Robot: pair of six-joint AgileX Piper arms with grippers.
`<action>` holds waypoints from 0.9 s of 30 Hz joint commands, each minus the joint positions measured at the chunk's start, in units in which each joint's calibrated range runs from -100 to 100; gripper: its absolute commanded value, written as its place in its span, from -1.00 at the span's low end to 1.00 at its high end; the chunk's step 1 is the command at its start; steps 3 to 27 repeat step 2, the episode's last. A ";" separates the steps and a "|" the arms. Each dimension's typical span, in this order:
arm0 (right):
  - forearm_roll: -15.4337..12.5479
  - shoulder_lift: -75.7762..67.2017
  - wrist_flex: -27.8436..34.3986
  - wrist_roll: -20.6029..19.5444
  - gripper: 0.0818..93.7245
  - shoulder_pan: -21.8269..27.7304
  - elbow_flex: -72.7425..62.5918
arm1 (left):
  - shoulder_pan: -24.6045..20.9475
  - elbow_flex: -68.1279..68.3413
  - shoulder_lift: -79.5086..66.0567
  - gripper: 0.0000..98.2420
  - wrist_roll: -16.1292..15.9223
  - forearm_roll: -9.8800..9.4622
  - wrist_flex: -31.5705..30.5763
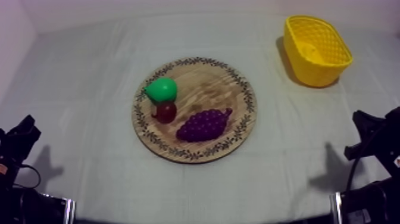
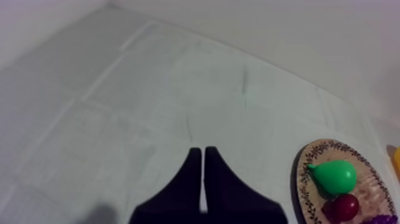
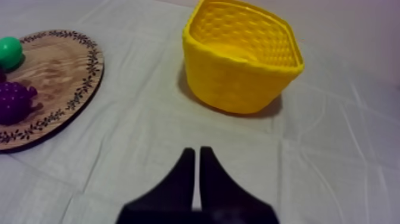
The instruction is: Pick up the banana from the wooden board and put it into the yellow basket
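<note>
The round wooden board lies mid-table and carries a green pear, a small red fruit and purple grapes. At the far right stands the yellow basket. A smooth pale-yellow shape inside it looks like the banana. My left gripper rests low at the left, its fingers together in a narrow wedge over bare cloth, left of the board. My right gripper is raised at the right, shut on nothing, a short way in front of the basket.
Grey-white cloth covers the table, with open cloth on all sides of the board and between the board and the basket. The board's edge with the grapes and pear shows beside the basket.
</note>
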 commanded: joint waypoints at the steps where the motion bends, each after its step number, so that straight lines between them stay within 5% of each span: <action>1: 0.03 -0.03 -0.04 -0.01 -0.99 -0.02 0.04 | 0.02 -0.01 -0.05 -1.00 0.01 0.03 0.00; 27: 0.03 -0.03 -0.04 -0.01 -0.99 -0.02 0.04 | 0.02 -0.01 -0.05 -1.00 0.01 0.03 0.00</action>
